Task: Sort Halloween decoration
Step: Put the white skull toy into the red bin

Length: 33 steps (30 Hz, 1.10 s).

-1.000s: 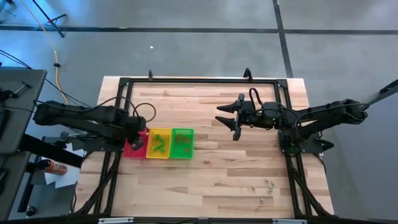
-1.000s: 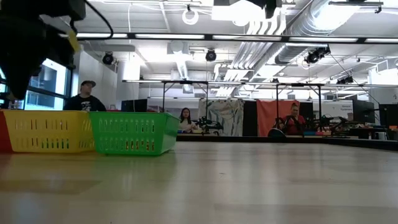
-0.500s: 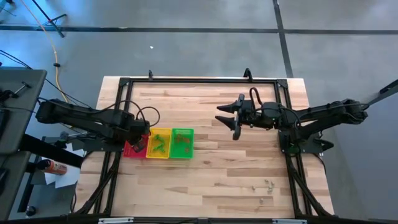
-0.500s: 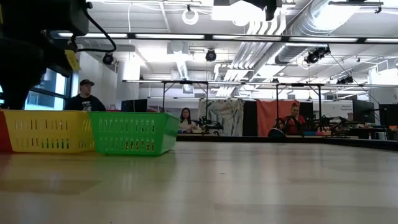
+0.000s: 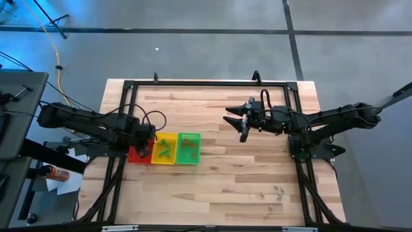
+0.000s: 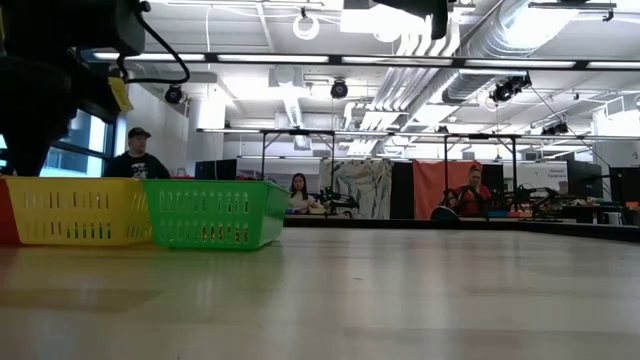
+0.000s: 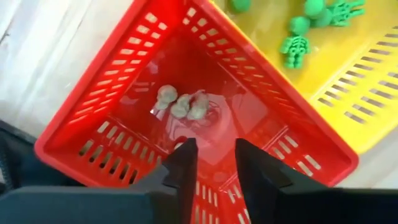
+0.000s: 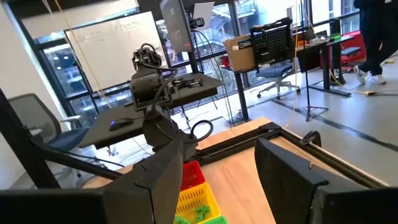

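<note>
Judging by their look, the trinkets are light, stiff moulded plastic, each far smaller than a gripper, likely to skid on bare wood and slip from a loose pinch; take each across its body, not by a thin limb. The left gripper (image 7: 211,158) hangs over the red tray (image 7: 87,112) near the tabletop's left edge, fingers slightly parted and holding nothing. The right gripper (image 5: 239,124) waits above the tabletop's centre, fingers spread, empty. Count: 3 trays, red, yellow (image 5: 165,148) and green (image 5: 188,147), in 1 row; about 3 pale grey trinkets (image 7: 182,104) in the red tray; at least 5 green trinkets (image 7: 295,48) in the yellow tray; a few unsorted trinkets (image 5: 276,192) near the front right corner, number not resolvable.
</note>
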{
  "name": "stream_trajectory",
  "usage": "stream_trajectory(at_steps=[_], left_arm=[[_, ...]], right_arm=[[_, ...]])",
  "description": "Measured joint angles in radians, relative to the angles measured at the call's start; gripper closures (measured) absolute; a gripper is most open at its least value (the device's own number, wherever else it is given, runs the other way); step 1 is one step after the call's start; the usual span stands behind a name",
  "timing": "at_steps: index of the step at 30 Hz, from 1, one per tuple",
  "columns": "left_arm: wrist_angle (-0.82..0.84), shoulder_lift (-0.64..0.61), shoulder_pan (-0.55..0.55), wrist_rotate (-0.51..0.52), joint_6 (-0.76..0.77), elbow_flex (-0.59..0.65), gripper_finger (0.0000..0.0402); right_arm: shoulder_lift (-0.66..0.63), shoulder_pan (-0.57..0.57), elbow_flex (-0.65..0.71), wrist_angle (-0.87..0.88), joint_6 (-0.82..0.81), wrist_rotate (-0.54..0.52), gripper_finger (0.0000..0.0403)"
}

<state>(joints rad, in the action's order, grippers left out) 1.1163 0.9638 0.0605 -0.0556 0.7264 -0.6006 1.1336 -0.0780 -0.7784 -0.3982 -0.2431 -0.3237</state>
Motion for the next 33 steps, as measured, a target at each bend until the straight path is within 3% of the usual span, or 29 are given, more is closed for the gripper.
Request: stream_trajectory(at_steps=[8,12,16,20,24,29,33], left_arm=[[0.016,0.0,-0.003,-0.042,-0.042,-0.066,0.0249],[0.02,0.0,-0.003,-0.042,-0.096,-0.188,0.0243],[-0.027,0.0,-0.003,0.049,-0.201,-0.34,0.0243],[-0.257,-0.001,-0.002,0.218,-0.427,-0.427,0.0243],[-0.584,0.005,-0.003,0.269,-0.635,-0.428,0.0243],[-0.912,0.053,-0.015,0.215,-0.639,-0.411,0.0243],[-1.167,0.074,-0.015,0.176,-0.572,-0.287,0.0243]], right_arm=[[0.0,0.0,0.0,0.0,-0.019,0.0,0.0208],[0.0,0.0,0.0,-0.002,-0.019,0.0,0.0208],[0.0,0.0,0.0,-0.016,-0.003,0.007,0.0208],[0.0,0.0,0.0,-0.049,0.024,0.064,0.0208],[0.0,0.0,0.0,-0.082,0.025,0.122,0.0208],[0.0,0.0,0.0,-0.102,0.046,0.163,0.0208],[0.0,0.0,0.0,-0.102,0.069,0.178,0.0208]])
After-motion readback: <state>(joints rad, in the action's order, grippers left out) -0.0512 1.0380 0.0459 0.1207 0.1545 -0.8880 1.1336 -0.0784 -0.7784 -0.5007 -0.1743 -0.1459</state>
